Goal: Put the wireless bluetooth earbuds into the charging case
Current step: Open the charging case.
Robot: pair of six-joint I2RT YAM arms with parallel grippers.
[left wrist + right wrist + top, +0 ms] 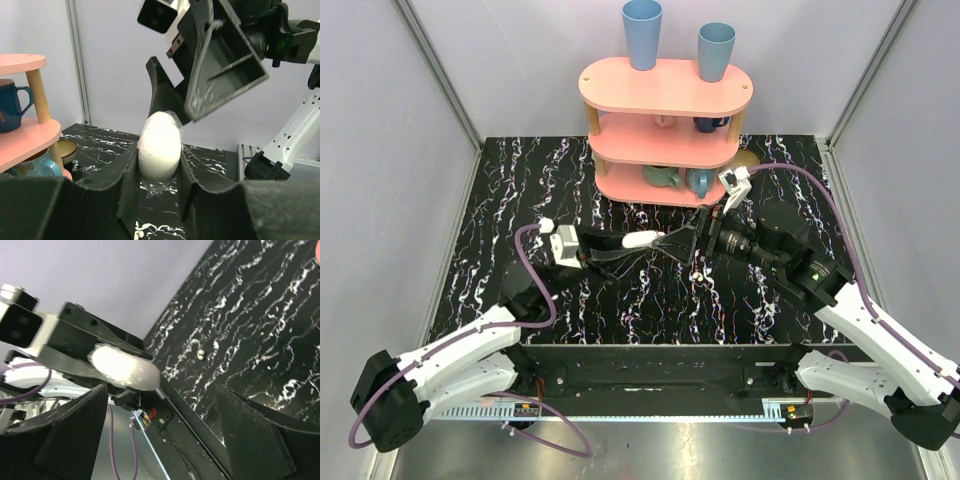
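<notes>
My left gripper (632, 243) is shut on the charging case (642, 240), a white glossy pebble held above the black marbled table (520, 200). In the left wrist view the case (159, 140) stands between my two fingers (125, 170), its rounded end pointing away; its inside does not show. My right gripper (686, 243) is open, its fingers (220, 70) spread just beyond the case's far end without touching it. From the right wrist the case (122, 367) lies just beyond the gap of my right gripper (161, 392). The earbuds (200, 354), two small white pieces, lie on the table below the left gripper (159, 165), showing again as earbuds (139, 231).
A pink three-tier shelf (665, 90) stands at the back centre with two blue cups (642, 35) on top and mugs (710, 124) on its lower tiers. A wooden bowl (67, 150) sits beside it. Grey walls enclose the table on three sides.
</notes>
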